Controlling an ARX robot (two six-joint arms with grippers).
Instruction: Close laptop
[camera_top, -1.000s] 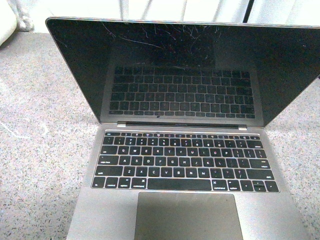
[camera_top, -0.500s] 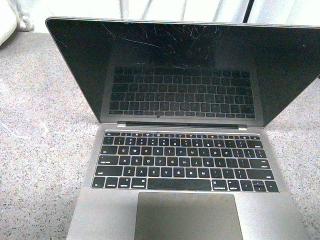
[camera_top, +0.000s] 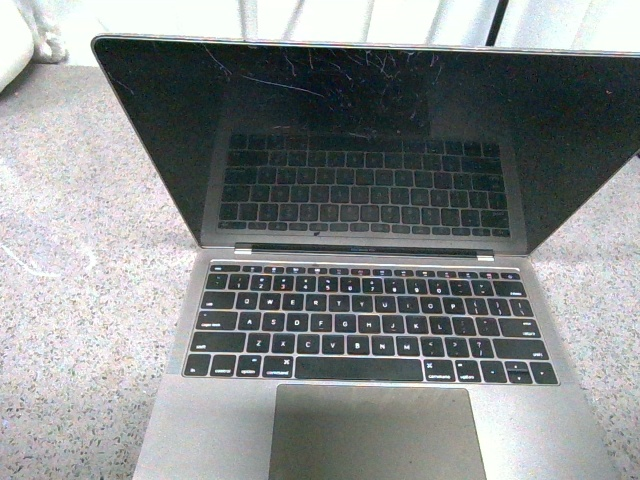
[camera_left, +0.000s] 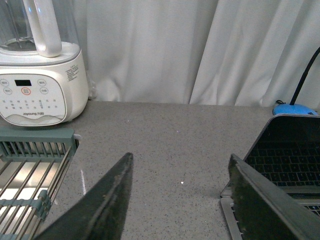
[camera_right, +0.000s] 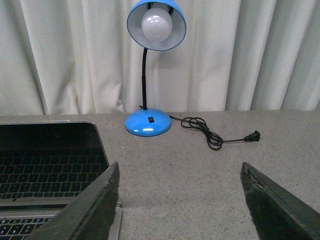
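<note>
Two left fingers (camera_left: 107, 205) stand spread wide apart and hold nothing, with only bare speckled grey counter (camera_left: 165, 130) showing between their tips. Just beside one of them lies a corner of the open laptop (camera_left: 287, 160), which it does not touch. The right fingers (camera_right: 90, 210) are likewise parted wide and empty over the counter, and the laptop's other side edge lies next to one of them. Neither arm shows in the front view. There the space-grey laptop sits in the middle of the counter, close to the robot, its lid up and leaning forward. Its glossy black screen (camera_top: 370, 120) is off, scratched along the upper part, and mirrors the black keyboard (camera_top: 370, 325). The big trackpad (camera_top: 375, 430) lies nearest the camera. Farther out on the left arm's side stand a white Joyoung blender (camera_left: 40, 85) and a grey-green dish rack (camera_left: 30, 160). On the right arm's side a blue desk lamp (camera_right: 152, 65) stands beyond the laptop's far corner, its black cord (camera_right: 210, 132) lying unplugged on the counter. White curtains (camera_left: 200, 50) hang behind everything.
</note>
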